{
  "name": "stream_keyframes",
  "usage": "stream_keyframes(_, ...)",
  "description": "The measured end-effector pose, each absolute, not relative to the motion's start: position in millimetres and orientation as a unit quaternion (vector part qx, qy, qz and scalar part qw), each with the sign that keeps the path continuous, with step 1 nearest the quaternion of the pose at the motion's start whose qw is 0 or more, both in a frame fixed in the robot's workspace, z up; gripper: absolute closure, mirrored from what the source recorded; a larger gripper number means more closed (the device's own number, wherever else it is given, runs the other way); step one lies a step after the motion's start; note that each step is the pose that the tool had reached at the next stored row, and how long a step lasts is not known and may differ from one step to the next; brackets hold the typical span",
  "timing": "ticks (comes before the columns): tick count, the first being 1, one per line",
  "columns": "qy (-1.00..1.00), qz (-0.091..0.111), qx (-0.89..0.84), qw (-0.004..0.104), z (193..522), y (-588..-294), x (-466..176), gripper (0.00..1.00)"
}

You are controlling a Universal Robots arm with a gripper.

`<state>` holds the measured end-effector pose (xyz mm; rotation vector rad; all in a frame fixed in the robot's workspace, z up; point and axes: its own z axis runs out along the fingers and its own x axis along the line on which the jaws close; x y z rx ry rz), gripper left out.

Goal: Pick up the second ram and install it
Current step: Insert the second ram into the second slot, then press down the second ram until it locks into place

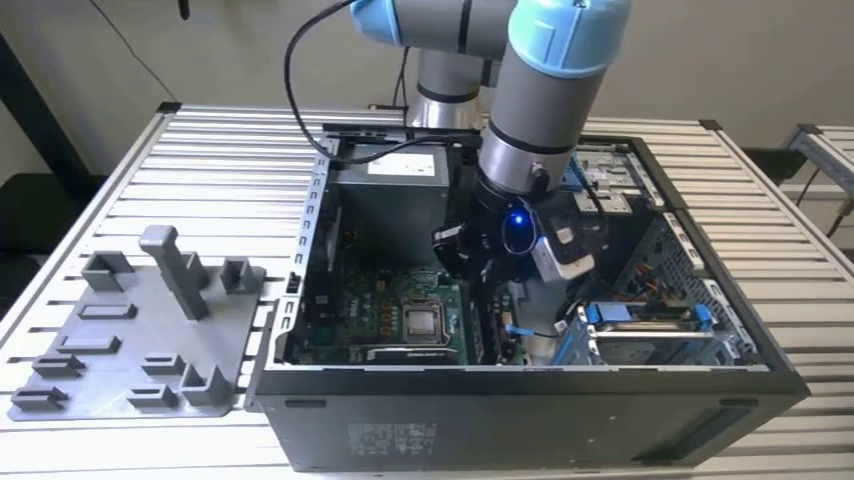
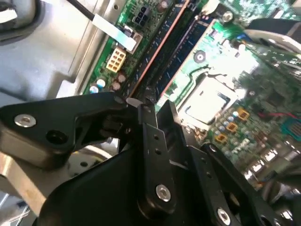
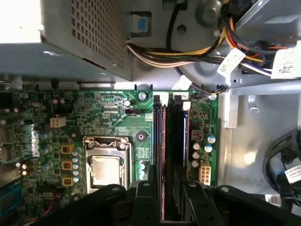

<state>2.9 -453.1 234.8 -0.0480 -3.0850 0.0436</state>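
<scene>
The second ram (image 3: 175, 141) is a long dark stick standing on edge in the motherboard's (image 3: 108, 113) memory slots, close beside another dark stick (image 3: 158, 141). In both wrist views it runs in under my gripper (image 3: 170, 209). My gripper (image 2: 151, 104) is low inside the open computer case (image 1: 534, 372), and its black fingertips (image 2: 141, 110) are drawn close together around the near end of the stick. In the exterior view the gripper (image 1: 491, 275) hangs over the board to the right of the processor socket (image 1: 424, 322).
A grey fixture tray (image 1: 134, 340) with upright posts lies on the slatted table at the exterior view's left. Inside the case are the power supply (image 3: 80, 37), a bundle of cables (image 3: 188, 56) and a drive cage (image 1: 641, 322), which crowd the slots.
</scene>
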Motion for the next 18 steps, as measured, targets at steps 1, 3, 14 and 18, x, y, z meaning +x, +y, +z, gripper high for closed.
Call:
stream_keyframes(1, -0.999, 0.014, -0.016, 0.028, 238.8, -452.9, 2.9, 0.72)
stream_keyframes(3, -0.999, 0.014, -0.016, 0.028, 245.1, -452.9, 2.9, 0.72)
stream_keyframes(14, -0.999, 0.014, -0.016, 0.028, 245.1, -452.9, 2.8, 0.89)
stream_keyframes(18, -0.999, 0.014, -0.016, 0.028, 245.1, -452.9, 2.8, 0.89)
